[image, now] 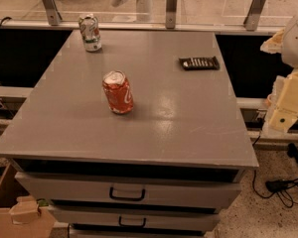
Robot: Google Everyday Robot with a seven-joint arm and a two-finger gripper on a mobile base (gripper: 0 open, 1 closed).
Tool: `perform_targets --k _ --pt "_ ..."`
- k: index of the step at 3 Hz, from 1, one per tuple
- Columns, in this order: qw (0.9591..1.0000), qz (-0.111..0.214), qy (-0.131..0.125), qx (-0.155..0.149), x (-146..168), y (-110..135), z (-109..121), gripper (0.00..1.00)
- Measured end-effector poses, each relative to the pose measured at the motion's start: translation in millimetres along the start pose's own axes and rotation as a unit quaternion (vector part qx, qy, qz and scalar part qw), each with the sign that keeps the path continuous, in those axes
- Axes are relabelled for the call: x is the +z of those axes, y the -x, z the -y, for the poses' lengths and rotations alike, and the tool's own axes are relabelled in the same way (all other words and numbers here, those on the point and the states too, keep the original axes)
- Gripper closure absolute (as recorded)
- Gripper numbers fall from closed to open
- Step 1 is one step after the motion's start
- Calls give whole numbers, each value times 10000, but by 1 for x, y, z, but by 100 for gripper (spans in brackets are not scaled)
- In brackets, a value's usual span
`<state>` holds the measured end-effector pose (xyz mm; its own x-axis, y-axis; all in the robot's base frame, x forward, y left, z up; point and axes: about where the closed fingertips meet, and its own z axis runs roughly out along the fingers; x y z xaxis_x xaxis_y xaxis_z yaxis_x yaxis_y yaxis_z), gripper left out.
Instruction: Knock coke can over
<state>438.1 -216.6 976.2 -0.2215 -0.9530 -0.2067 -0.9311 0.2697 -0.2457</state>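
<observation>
Nothing done yet: the coke can (118, 92) is seen upright left of centre on the cabinet top (188, 128), well apart from the gripper (283, 114) held off the right edge, fully open.

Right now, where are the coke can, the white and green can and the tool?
coke can (118, 94): camera view, red side wall.
white and green can (91, 33): camera view, middle of its body.
tool (283, 114): camera view, far right edge, pale lower part.
</observation>
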Motion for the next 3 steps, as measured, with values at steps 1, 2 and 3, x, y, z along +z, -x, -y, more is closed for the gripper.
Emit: perform_targets --k 1,2,3 --pt "10000 1 -1 0 0 0 0 0" --pt "10000 97 -14 3 1 3 2 0" --pt "9999 103 -13 2 1 3 2 0"
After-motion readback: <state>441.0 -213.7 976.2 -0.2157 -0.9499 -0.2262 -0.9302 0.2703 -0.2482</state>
